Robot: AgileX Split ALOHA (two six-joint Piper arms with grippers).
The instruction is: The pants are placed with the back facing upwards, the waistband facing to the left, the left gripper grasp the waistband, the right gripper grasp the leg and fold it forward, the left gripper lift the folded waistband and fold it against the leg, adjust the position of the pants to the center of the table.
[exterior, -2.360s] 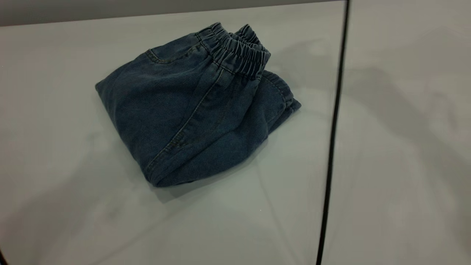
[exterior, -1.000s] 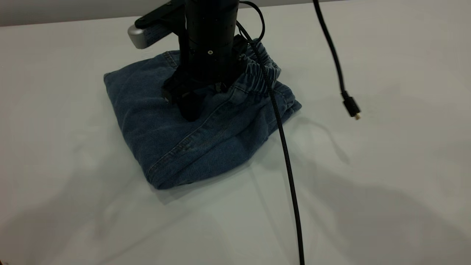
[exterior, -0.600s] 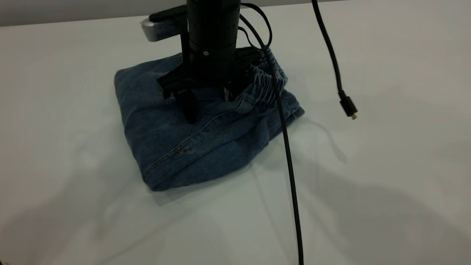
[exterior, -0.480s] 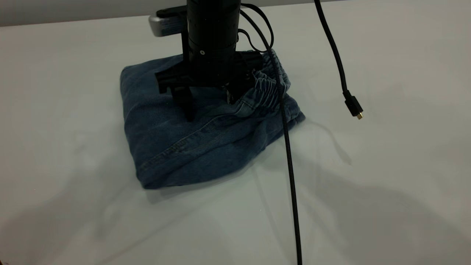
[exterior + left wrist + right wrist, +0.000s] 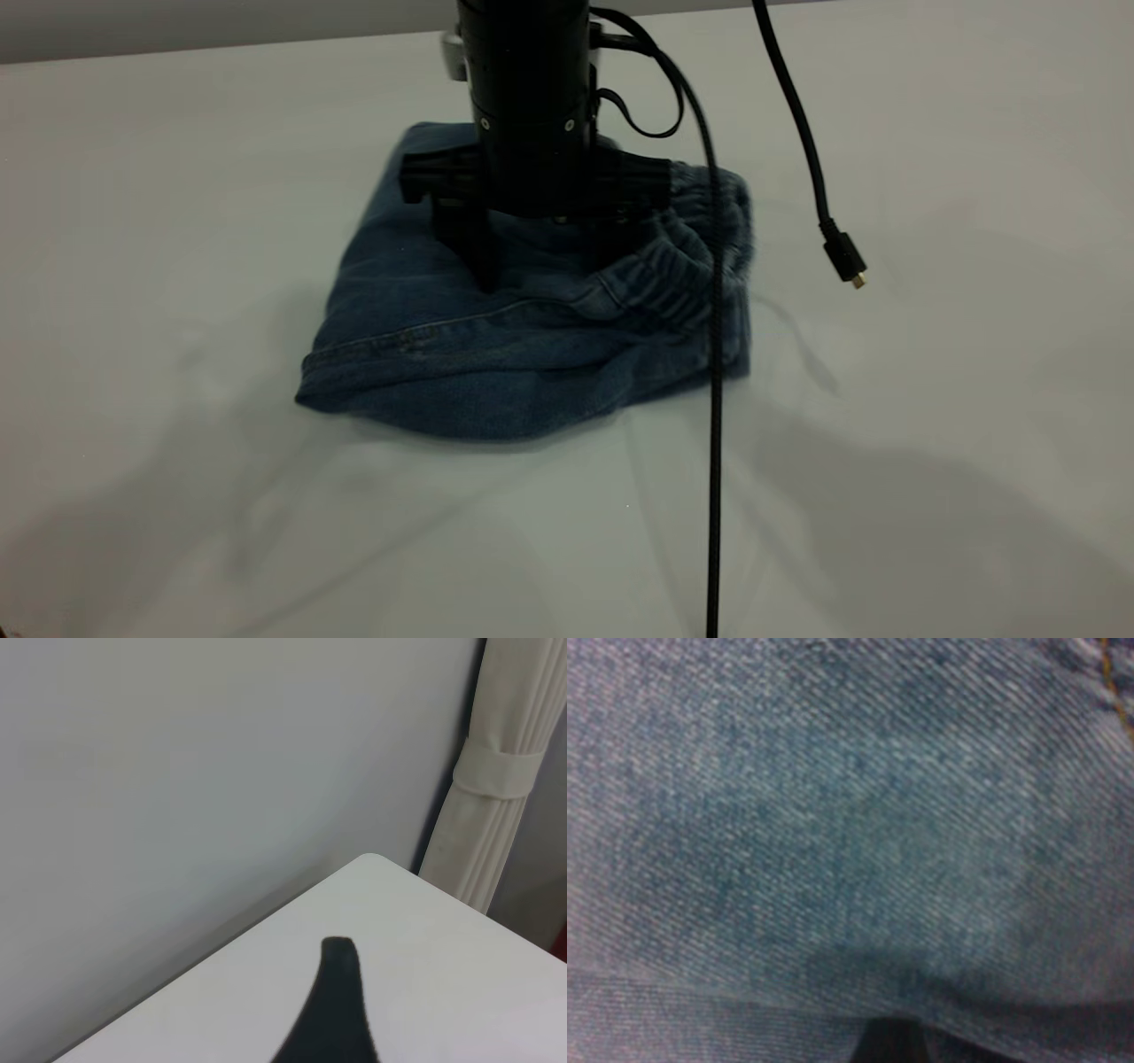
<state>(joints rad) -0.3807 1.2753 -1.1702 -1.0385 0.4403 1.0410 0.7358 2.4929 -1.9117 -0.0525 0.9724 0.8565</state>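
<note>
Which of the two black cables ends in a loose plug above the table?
The cable on the right: its plug hangs free beside the folded jeans. The other cable runs down across the jeans' waistband instead.

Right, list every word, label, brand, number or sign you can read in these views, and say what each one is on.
None: no readable text shows in any view.
Folded pants: no tag or brand label visible, only seams and stitching.
Right gripper, pressed down on the pants: black body with small pale dots, no lettering.
Hanging cable plug: no marking legible.
Table, and the wall and curtain in the left wrist view: plain.
</note>
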